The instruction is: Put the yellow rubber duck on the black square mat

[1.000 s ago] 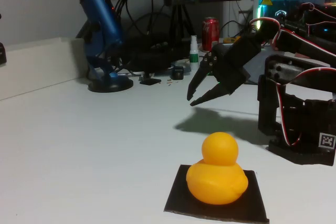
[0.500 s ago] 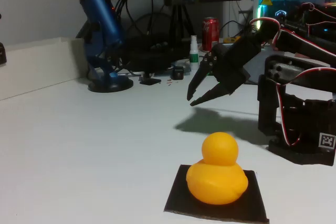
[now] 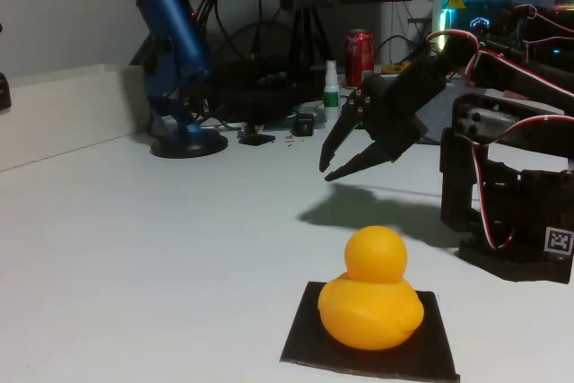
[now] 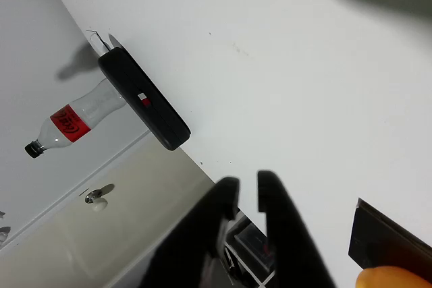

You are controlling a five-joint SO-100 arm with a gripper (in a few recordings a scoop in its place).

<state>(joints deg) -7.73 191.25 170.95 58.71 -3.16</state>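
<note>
- White surface (image 3: 134,248) backed by cluttered cables and a blue microphone (image 3: 175,51).
- Yellow rubber duck (image 3: 370,293) sits on the black square mat (image 3: 435,347), whose front edge is fully in view.
- Gripper (image 3: 327,166) at 12 o'clock above the duck, jaws slightly parted, empty.

Fixed view: dim, soft and grainy, slight overall blur. The screens at the back glare pink and cyan. My gripper (image 3: 326,168) throws a broad diffuse shadow on the table (image 3: 134,248) beneath it. Wrist view: brighter, even light, sharp; dark smear of shadow at top right.
</note>
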